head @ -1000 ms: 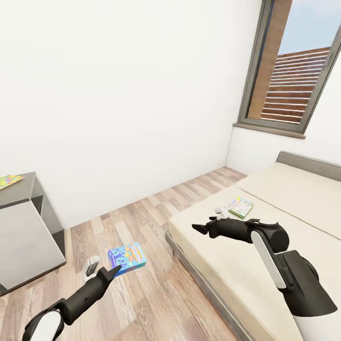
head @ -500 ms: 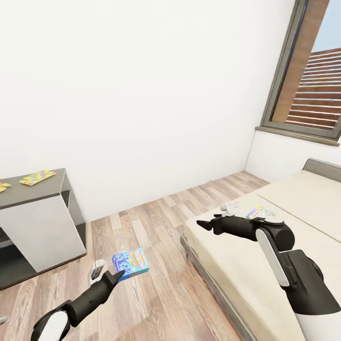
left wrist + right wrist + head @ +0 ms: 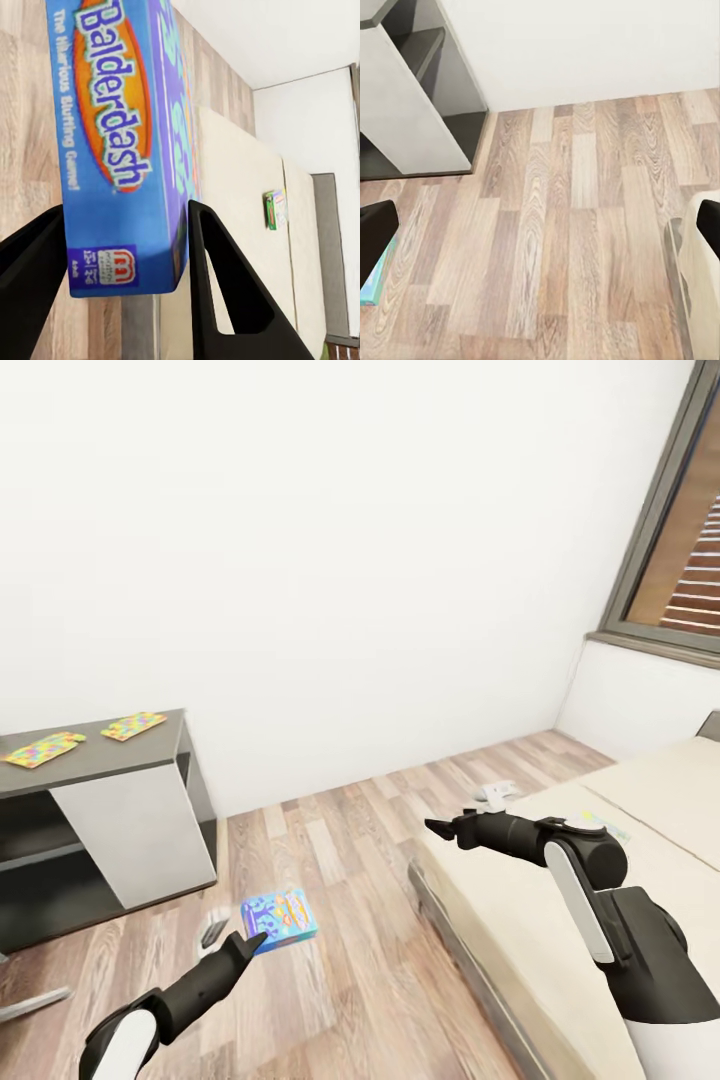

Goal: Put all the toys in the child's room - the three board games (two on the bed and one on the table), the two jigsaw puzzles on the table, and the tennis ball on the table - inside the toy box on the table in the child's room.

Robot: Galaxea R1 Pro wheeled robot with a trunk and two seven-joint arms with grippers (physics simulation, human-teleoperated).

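Bed beneath right gripper; jaws spread wide, nothing between. Grey table well beyond left gripper, two jigsaw puzzles flat on top. Blue Balderdash board game clamped between left jaws, above wood floor. Second board game on bed, well apart from left jaws.

free: bare floor mid-frame | blocked: worktop at left, bed lower right
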